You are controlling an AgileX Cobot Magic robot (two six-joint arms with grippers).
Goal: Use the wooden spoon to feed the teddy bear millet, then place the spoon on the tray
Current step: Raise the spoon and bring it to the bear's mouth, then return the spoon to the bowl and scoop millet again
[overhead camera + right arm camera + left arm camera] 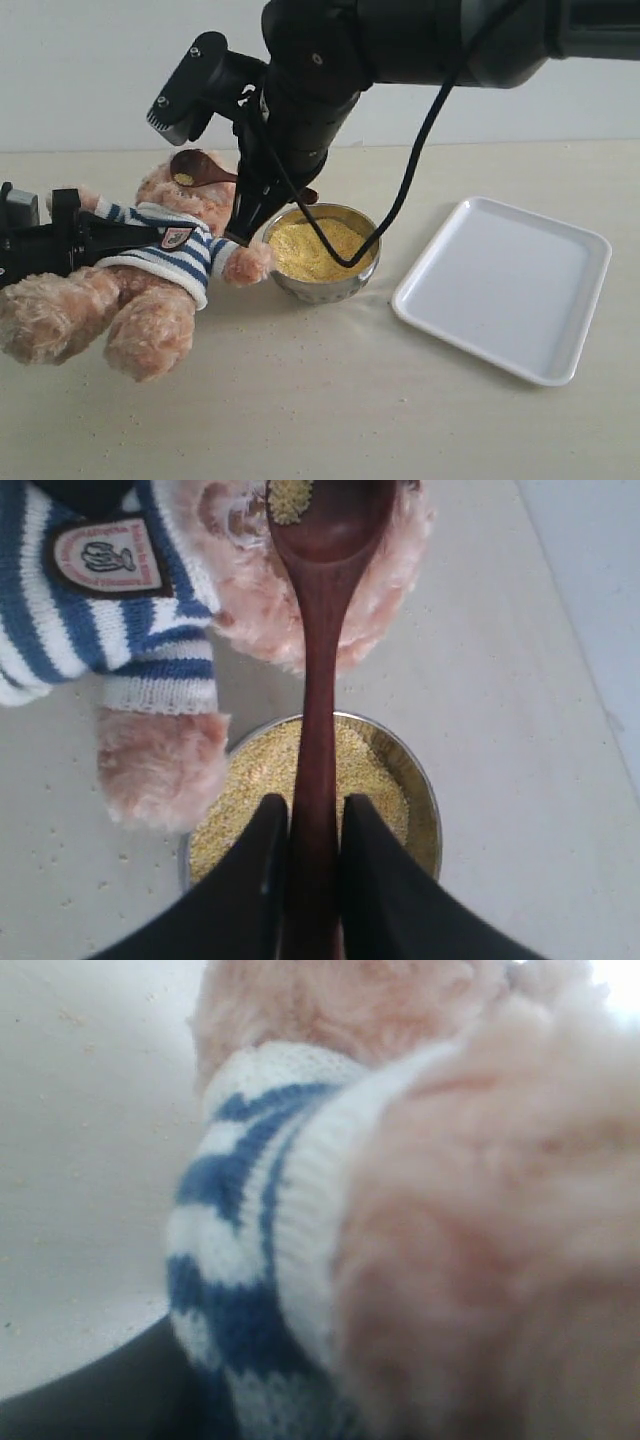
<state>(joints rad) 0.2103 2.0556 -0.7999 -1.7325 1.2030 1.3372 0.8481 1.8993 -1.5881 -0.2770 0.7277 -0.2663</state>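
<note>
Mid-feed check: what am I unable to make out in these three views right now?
Mouth of the teddy bear: exterior view, hidden by the wooden spoon and right pincer; right wrist view, cut off by the frame edge.
Tip of the wooden spoon: right wrist view, cut off by the edge.
Fingertips of the left pincer: left wrist view, only blurred fur and shirt.

Pale table (320, 420) carries steel bowl (318, 288); white tray (500, 290) nearby.

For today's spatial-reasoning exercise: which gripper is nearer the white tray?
Right. The right gripper holds the wooden spoon over the steel bowl beside the tray; the left gripper clasps the teddy bear, farther off beyond the bowl.
</note>
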